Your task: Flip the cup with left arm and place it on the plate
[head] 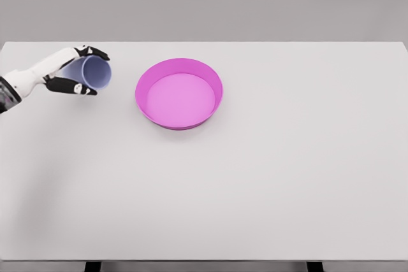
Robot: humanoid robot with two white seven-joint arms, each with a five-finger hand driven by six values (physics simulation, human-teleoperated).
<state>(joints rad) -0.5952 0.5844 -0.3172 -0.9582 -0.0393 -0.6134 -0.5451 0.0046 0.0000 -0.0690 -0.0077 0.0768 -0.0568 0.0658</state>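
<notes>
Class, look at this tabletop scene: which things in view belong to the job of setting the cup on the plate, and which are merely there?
Belonging to the job:
- cup, pale blue, tipped sideways, mouth facing the plate
- left hand, gripping the cup
- plate, pink, empty, to the right of the cup

Merely there:
- white table, nothing else on it

Left hand [71, 71] gripping tilted lavender cup [95, 72], pink plate [179, 93] just beside

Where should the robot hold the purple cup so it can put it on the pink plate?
Around the side wall, from the left, just as the left hand grips the cup now. The cup lies tilted sideways with its open mouth facing right toward the plate, so the round wall is what fingers can wrap. Gripping there probably leaves the mouth and base free for turning it.
</notes>
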